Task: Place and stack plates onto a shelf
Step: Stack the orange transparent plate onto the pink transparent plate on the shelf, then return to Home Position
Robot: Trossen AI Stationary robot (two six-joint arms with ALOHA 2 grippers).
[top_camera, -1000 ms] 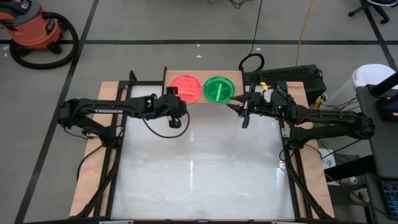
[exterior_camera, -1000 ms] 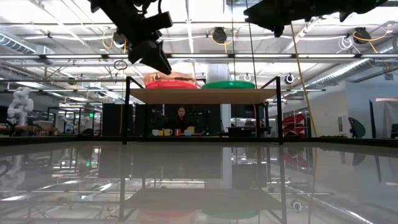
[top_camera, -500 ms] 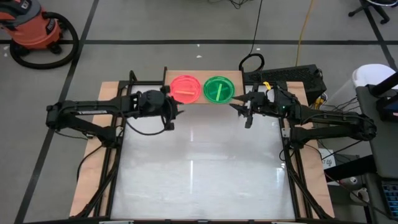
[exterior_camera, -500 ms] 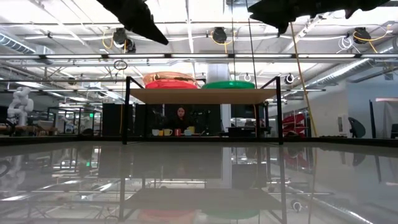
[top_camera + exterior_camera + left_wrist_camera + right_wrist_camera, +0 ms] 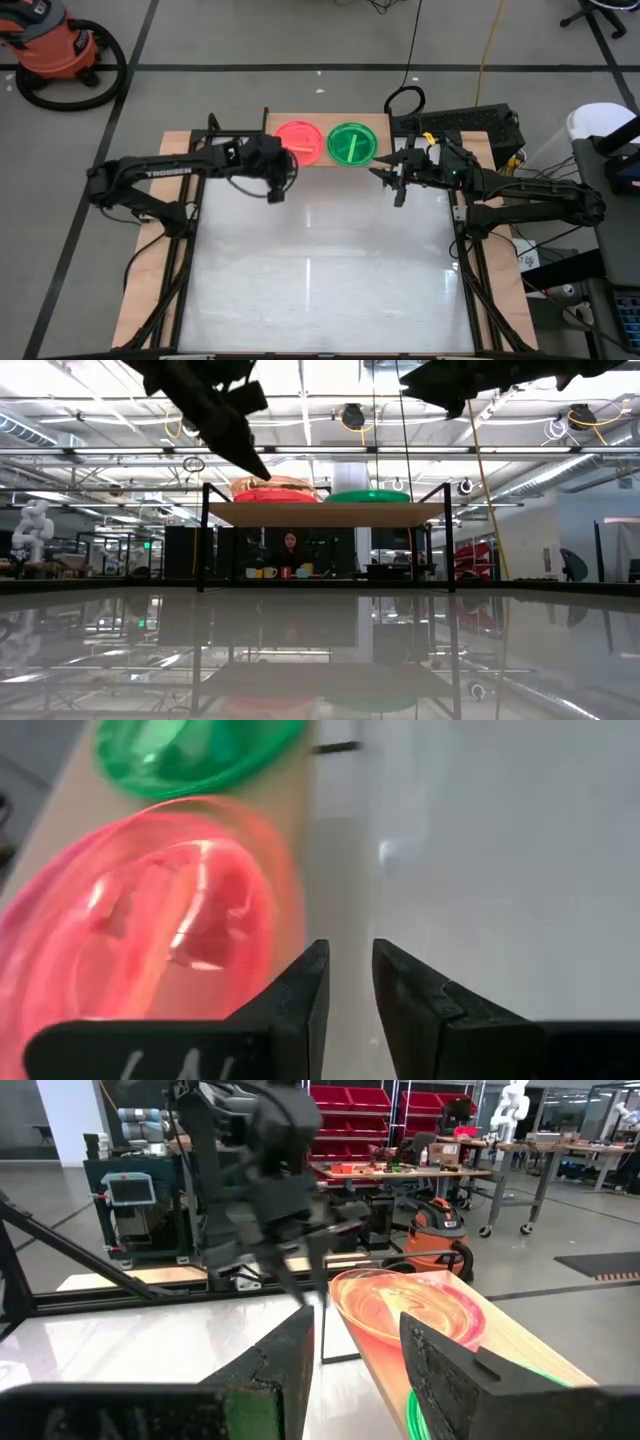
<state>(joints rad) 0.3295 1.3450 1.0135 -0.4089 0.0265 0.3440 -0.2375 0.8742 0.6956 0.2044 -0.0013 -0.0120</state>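
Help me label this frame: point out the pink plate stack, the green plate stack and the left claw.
pink plate stack (image 5: 298, 139), high view, centre of top plate.
green plate stack (image 5: 350, 143), high view, centre of top plate.
left claw (image 5: 348, 982), left wrist view, gap between its narrowly parted fingertips.

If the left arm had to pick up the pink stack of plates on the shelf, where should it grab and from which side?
Probably the rim nearest the table's middle. The pink stack sits at the shelf front edge, its thin lip exposed there. The green plates crowd one side, so the left gripper, already close by, could pinch that lip from the table side.

Even overhead lighting; ceiling lamps are mirrored as glare on the glossy tabletop (image 5: 320, 650); the left wrist view is blurred.
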